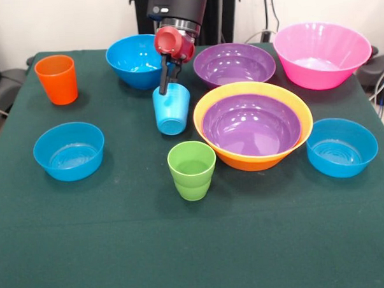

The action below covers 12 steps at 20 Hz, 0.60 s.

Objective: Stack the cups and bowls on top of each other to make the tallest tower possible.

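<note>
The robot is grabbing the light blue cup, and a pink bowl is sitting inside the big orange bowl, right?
Nearly. The gripper is at the light blue cup, but the front view shows a purple bowl inside the orange bowl. The pink bowl sits alone.

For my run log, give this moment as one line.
gripper: open at light blue cup, lifted, tilted | purple bowl nested in orange-yellow bowl | no tower

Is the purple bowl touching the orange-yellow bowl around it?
Touching. The front view shows the purple bowl nested inside the orange-yellow bowl, though with a yellow band visible between their rims.
</note>
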### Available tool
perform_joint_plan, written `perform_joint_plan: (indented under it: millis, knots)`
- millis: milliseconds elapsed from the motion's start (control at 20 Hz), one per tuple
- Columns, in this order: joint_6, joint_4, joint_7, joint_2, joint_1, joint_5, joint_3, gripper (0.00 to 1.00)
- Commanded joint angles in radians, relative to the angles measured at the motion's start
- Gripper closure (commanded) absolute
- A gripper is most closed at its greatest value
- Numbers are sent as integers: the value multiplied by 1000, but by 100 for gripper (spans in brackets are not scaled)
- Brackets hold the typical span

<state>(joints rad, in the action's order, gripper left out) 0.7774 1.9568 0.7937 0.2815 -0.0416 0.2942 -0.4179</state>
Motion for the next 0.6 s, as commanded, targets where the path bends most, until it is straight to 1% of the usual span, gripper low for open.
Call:
perform_joint_plan:
  millis: [50, 150, 200, 300, 450, 600]
  knots:
    - [-27, -109, 210, -27, -3, -23, 85, 0]
    - [-36, -109, 202, -29, 5, -33, 77, 0]
    - [-36, -109, 202, -30, 8, -38, 74, 100]
    - [-37, -110, 196, -34, 14, -47, 67, 100]
    - [-22, -111, 198, -37, 13, -45, 67, 100]
    - [-27, -111, 199, -36, 16, -46, 65, 100]
